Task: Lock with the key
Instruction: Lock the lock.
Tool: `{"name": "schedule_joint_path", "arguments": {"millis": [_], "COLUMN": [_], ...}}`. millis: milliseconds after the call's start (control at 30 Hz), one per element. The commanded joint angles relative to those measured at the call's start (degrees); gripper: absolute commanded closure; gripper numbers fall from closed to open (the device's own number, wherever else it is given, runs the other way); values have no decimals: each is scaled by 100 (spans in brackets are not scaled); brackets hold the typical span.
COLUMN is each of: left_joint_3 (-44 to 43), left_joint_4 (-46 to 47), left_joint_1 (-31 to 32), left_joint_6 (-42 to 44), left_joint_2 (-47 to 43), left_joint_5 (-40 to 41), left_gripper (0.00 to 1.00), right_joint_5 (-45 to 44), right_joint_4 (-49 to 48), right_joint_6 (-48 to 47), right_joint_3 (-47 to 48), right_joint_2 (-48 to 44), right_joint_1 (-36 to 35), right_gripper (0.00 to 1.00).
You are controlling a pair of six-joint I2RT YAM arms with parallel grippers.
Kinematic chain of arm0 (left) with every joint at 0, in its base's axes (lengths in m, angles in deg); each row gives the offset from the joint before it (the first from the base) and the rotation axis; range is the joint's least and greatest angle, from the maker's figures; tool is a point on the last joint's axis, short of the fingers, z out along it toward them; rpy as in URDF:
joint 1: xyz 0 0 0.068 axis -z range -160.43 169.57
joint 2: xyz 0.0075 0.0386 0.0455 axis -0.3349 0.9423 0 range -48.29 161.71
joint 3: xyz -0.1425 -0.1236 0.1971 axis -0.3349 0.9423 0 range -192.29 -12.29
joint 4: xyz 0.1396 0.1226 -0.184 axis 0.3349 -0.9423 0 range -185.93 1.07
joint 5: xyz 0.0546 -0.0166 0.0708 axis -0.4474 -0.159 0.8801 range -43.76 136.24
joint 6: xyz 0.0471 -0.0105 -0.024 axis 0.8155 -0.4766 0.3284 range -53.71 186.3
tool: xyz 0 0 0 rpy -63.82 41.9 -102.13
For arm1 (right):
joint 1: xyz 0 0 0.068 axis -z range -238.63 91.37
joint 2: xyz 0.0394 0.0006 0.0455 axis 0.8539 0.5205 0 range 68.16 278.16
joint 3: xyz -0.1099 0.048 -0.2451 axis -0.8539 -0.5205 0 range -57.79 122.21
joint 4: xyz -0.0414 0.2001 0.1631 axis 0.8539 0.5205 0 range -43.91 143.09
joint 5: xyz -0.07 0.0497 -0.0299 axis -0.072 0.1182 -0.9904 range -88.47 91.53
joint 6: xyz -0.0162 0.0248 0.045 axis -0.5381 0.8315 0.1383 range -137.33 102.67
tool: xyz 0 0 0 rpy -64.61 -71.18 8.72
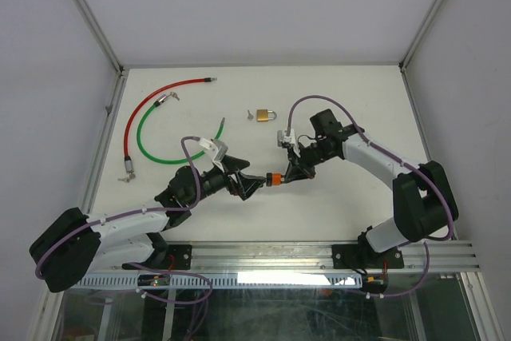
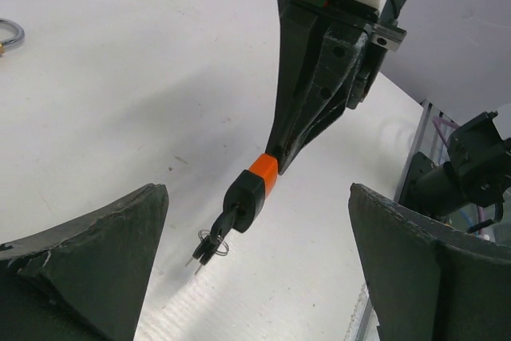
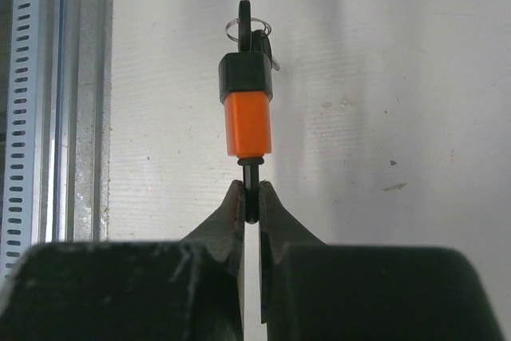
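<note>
A small orange-and-black cylinder lock [image 1: 274, 177] hangs in the air between the two arms. My right gripper [image 1: 291, 172] is shut on the thin black stem at its orange end; in the right wrist view the fingers [image 3: 237, 201] pinch the stem below the lock [image 3: 246, 121]. A black key [image 2: 214, 233] with a ring and spare keys sticks in the lock's black end [image 2: 247, 197]; the key also shows in the right wrist view [image 3: 244, 13]. My left gripper [image 2: 257, 197] is open and empty, its jaws wide on either side of the key end, not touching it. It shows in the top view [image 1: 252, 183] just left of the lock.
A brass padlock [image 1: 266, 114] with a small key [image 1: 250, 115] lies further back on the white table. A red cable [image 1: 152, 105] and a green cable [image 1: 156, 145] curve at the back left. A metal rail [image 1: 319, 255] runs along the near edge.
</note>
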Motion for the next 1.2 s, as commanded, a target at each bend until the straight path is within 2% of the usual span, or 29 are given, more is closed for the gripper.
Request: {"name": "schedule_joint_path", "arguments": {"millis": [0,533,1167], "left_joint_3": [47,102,156], "left_joint_4": [224,-144,-647], "left_joint_1": [-96,-133,-134], "left_joint_6": [-377,-530,-1183], "left_joint_2": [-101,-623,-1026], "left_joint_5": [292,158,102], "left_gripper": [1,1,1], "right_joint_5": [346,432,507], "right_joint_4": [-50,26,47], "right_joint_6": [-68,-82,-112], "right_joint_3": [277,294,260], "right_joint_2": [-316,-294,-303], "right_joint_1": [76,141,270], "right_gripper": [100,100,100]}}
